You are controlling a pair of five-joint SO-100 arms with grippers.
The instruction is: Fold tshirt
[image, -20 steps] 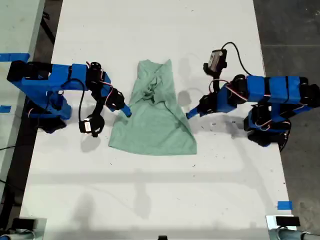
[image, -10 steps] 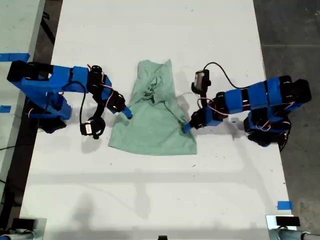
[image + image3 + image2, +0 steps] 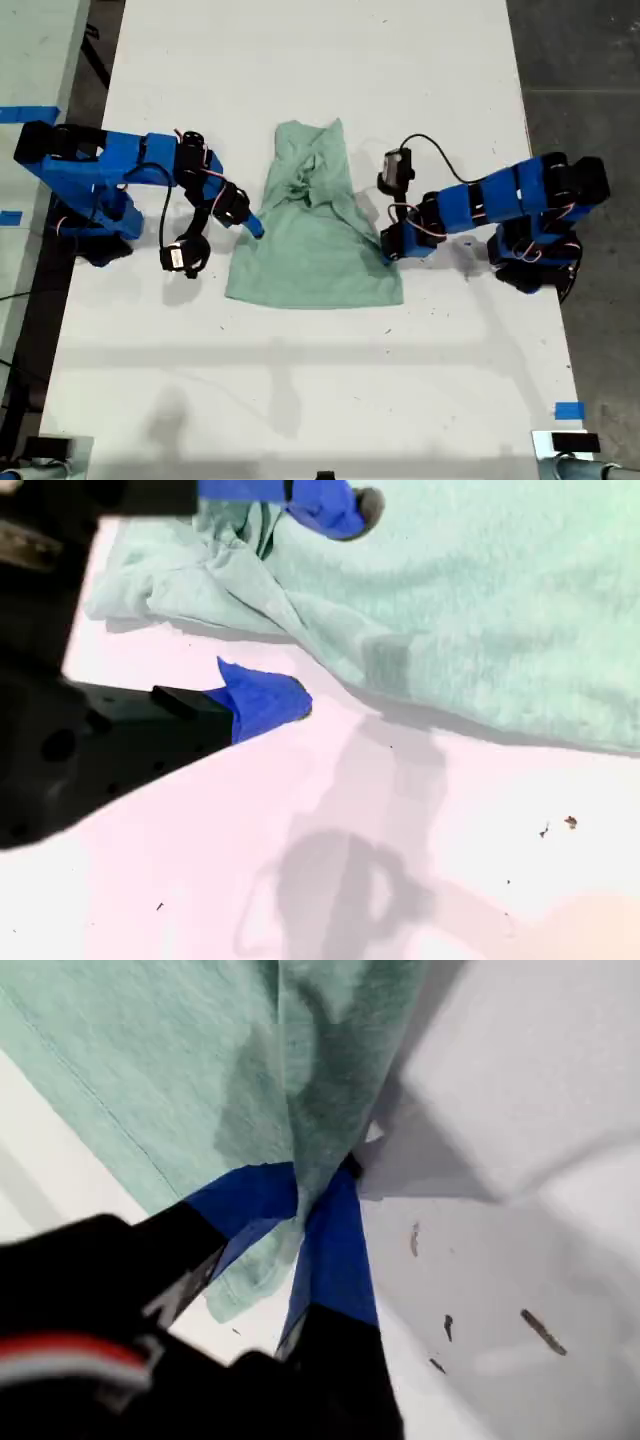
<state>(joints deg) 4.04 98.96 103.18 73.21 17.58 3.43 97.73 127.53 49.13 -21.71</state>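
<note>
The pale mint-green tshirt [image 3: 318, 250] lies on the white table [image 3: 300, 400], flat near its hem and crumpled toward the collar [image 3: 305, 180]. My first gripper [image 3: 388, 248] is at the shirt's edge on the exterior view's right. It is shut on a pinched fold of the tshirt [image 3: 300, 1080], blue fingertips together [image 3: 320, 1175]. My second gripper [image 3: 252, 225] is at the opposite edge, on the exterior view's left. It stands open [image 3: 300, 600], one finger [image 3: 330, 505] above the tshirt [image 3: 480, 610] and the other finger [image 3: 265, 700] on the table beside the edge.
Both blue arm bases sit at the table's sides, one [image 3: 80, 190] on the exterior view's left and one [image 3: 540, 240] on its right. Blue tape [image 3: 568, 410] marks the near corner on that view's right. Small dark specks [image 3: 540, 1330] dot the table.
The arm on the exterior view's right swung in to the shirt's edge, shut on it and drew it slightly toward that side. The hem corner shifted with it. The other arm barely moved.
</note>
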